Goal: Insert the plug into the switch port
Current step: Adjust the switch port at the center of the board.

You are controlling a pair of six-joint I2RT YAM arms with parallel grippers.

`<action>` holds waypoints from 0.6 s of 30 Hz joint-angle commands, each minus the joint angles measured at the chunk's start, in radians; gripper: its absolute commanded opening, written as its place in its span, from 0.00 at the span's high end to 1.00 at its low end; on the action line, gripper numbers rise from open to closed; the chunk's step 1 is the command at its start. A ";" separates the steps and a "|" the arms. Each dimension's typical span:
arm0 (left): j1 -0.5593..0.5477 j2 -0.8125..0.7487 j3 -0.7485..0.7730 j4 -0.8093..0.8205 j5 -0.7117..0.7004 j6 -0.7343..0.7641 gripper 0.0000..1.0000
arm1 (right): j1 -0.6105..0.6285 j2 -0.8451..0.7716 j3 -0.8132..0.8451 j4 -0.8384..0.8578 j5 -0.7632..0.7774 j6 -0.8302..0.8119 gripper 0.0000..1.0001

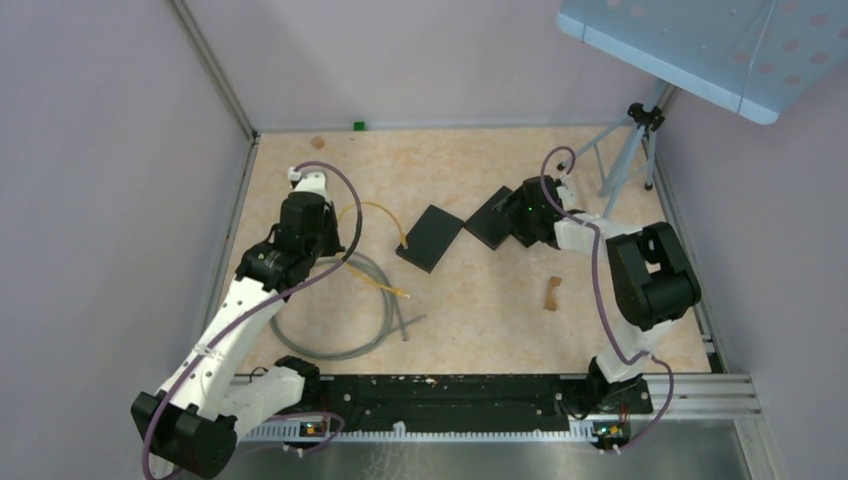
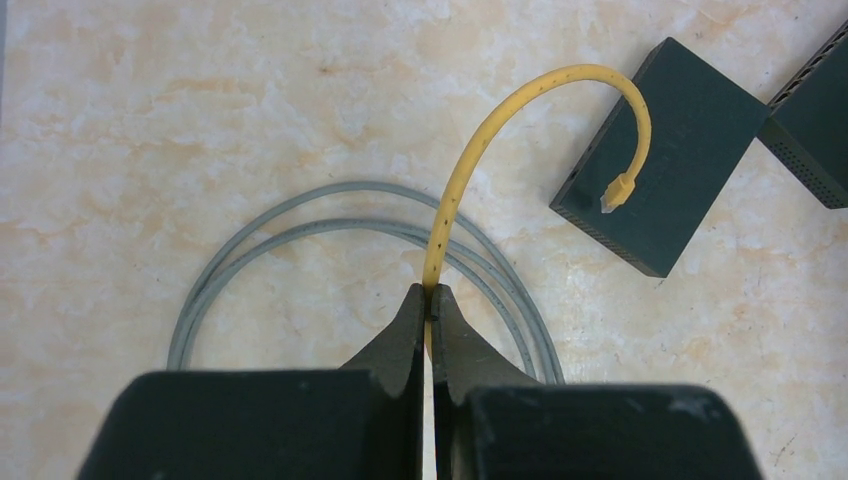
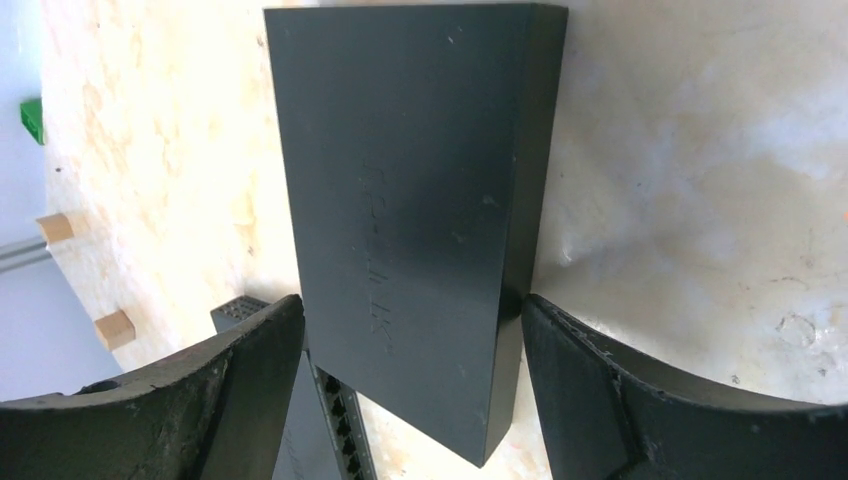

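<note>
1. Left wrist view: the left fingers (image 2: 400,340) are pinched shut on the yellow cable (image 2: 470,160). It arcs up and right, and its plug (image 2: 620,190) hangs over the left switch (image 2: 690,120), tip pointing down-left.
2. Right wrist view: the right fingers (image 3: 620,390) are spread wide, one against each long side of the right switch (image 3: 410,200), apparently gripping it. A port row (image 3: 335,420) peeks out beneath.
3. Overhead view: both switches lie slanted, corners nearly touching, mid-desk (image 1: 470,310). The plug sits at the left switch's left edge, so the left arm is nearer. A grey cable (image 1: 330,350) coils nearby. No containers show.
</note>
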 commanded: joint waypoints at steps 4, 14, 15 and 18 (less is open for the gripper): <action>0.004 -0.041 0.030 -0.008 -0.025 -0.009 1.00 | 0.006 -0.100 0.106 -0.116 0.112 -0.245 0.14; 0.002 -0.078 0.072 -0.047 -0.040 -0.015 1.00 | -0.063 -0.114 0.333 -0.361 0.069 -0.741 0.11; 0.003 -0.082 0.071 -0.050 -0.039 -0.017 1.00 | -0.063 -0.074 0.383 -0.397 0.057 -0.783 0.11; 0.003 -0.089 0.063 -0.059 -0.037 -0.022 1.00 | -0.063 0.064 0.541 -0.496 0.023 -0.860 0.11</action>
